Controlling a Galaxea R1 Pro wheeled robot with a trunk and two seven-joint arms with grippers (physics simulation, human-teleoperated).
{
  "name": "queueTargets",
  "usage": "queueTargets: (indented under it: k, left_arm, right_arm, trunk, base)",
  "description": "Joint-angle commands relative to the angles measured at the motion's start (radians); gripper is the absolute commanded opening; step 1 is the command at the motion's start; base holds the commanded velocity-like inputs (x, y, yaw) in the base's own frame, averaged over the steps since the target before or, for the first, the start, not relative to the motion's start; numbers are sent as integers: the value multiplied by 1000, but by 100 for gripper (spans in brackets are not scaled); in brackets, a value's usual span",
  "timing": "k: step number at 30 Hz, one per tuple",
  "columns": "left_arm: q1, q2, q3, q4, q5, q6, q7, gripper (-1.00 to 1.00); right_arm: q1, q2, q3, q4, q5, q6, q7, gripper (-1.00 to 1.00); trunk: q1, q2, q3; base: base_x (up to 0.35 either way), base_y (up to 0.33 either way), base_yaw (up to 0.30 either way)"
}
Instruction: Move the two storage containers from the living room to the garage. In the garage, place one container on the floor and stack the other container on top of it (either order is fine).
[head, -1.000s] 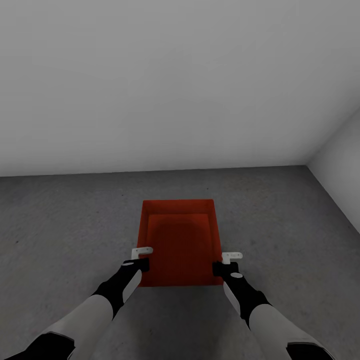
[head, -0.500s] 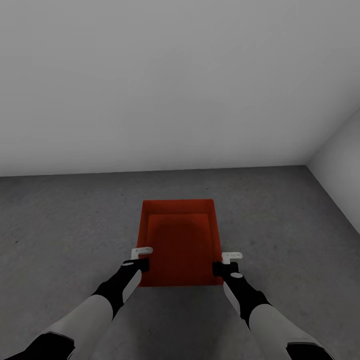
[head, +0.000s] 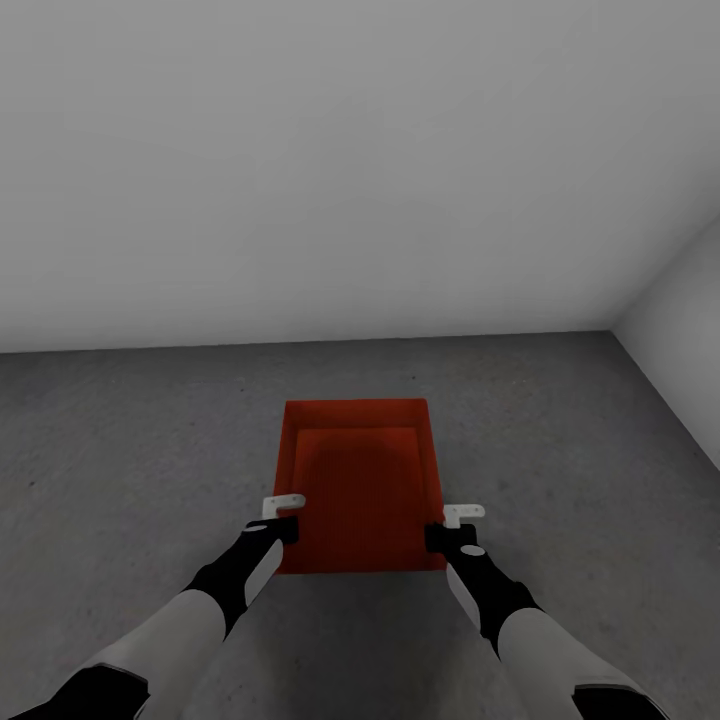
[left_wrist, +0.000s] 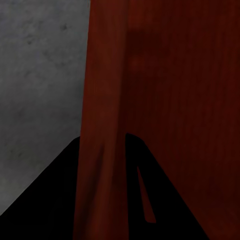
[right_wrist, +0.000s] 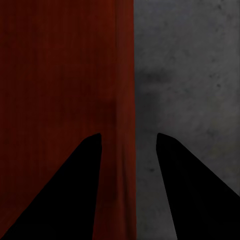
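One red-orange storage container (head: 360, 490) sits low over the dark speckled garage floor (head: 130, 450), straight ahead of me, open top up. My left gripper (head: 283, 506) is at the near end of its left wall. In the left wrist view that wall (left_wrist: 102, 100) runs between the two dark fingers, which are close to it on both sides. My right gripper (head: 462, 514) is at the near end of the right wall. In the right wrist view the wall (right_wrist: 117, 100) stands between the fingers with a gap of floor beside the outer finger (right_wrist: 180, 190).
A plain light-grey wall (head: 300, 170) rises just beyond the container. A second grey wall (head: 685, 350) closes the right side, forming a corner at the far right. Bare concrete spreads to the left and right of the container.
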Motion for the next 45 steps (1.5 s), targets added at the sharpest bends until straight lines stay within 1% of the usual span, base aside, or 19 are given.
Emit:
queueTargets:
  k: [1,16,20,45]
  left_arm:
    - [-1,1,7,-8,11,-66,13,-100]
    - [-1,-2,6,-9,12,-66,13,-100]
    - [-1,-2,6,-9,12,-66,13,-100]
    - [-1,1,7,-8,11,-65,12,-100]
  right_arm:
    - [0,1,-30,0,11,4,-31,-100]
    - [0,0,-30,0,11,3,-31,-100]
    - [0,0,-30,0,11,3,-31,-100]
    - [0,-1,-30,0,10,10,-28,-100]
  trunk:
    - [0,0,-1]
    - [0,0,-1]
    - [15,-28,-13]
    - [15,-28,-13]
  base:
    - [0,0,0]
    - [0,0,0]
    - [0,0,0]
    - [0,0,0]
